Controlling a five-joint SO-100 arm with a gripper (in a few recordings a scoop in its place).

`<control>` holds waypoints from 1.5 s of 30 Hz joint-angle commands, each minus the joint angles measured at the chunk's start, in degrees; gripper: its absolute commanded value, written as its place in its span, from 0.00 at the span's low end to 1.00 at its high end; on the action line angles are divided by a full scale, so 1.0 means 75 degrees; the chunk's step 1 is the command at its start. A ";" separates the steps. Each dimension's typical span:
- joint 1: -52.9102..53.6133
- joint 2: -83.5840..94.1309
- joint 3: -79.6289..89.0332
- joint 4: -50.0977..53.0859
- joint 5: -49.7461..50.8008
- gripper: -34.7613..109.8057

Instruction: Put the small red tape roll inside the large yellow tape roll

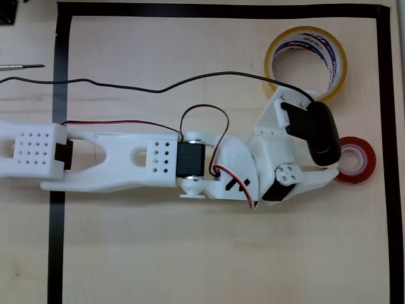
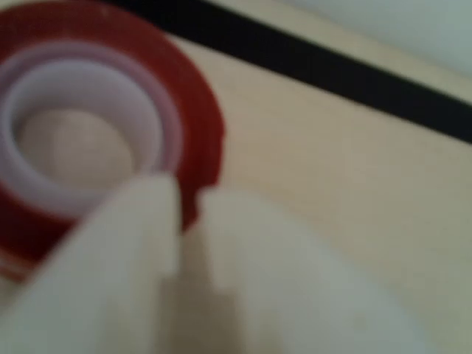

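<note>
The small red tape roll [image 1: 357, 159] lies flat on the table near the right edge. In the wrist view the small red tape roll [image 2: 199, 125] is at top left, its white core facing up. My white gripper [image 1: 335, 167] sits over the roll's left rim. In the wrist view the gripper [image 2: 190, 210] has one finger [image 2: 144, 214] over the core and the other [image 2: 251, 236] outside the rim. Only a thin strip of red wall shows between them. The large yellow tape roll [image 1: 305, 63] lies flat above the gripper, its hole open.
Black tape [image 1: 61, 126] frames the work area on the wooden table, its right strip [image 1: 385, 126] just beyond the red roll. A black cable [image 1: 158, 88] runs across the table to the wrist camera [image 1: 319, 130]. A thin tool [image 1: 22, 66] lies outside the frame at left.
</note>
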State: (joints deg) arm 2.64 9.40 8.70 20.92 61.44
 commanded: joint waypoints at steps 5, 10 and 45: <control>-0.0035 0.0574 -0.0164 0.0457 0.0281 0.24; -0.0305 0.0516 -0.0152 0.0492 -0.0012 0.24; -0.0223 0.0059 -0.0105 0.0059 -0.0492 0.24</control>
State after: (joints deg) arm -0.09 4.04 8.70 18.72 58.10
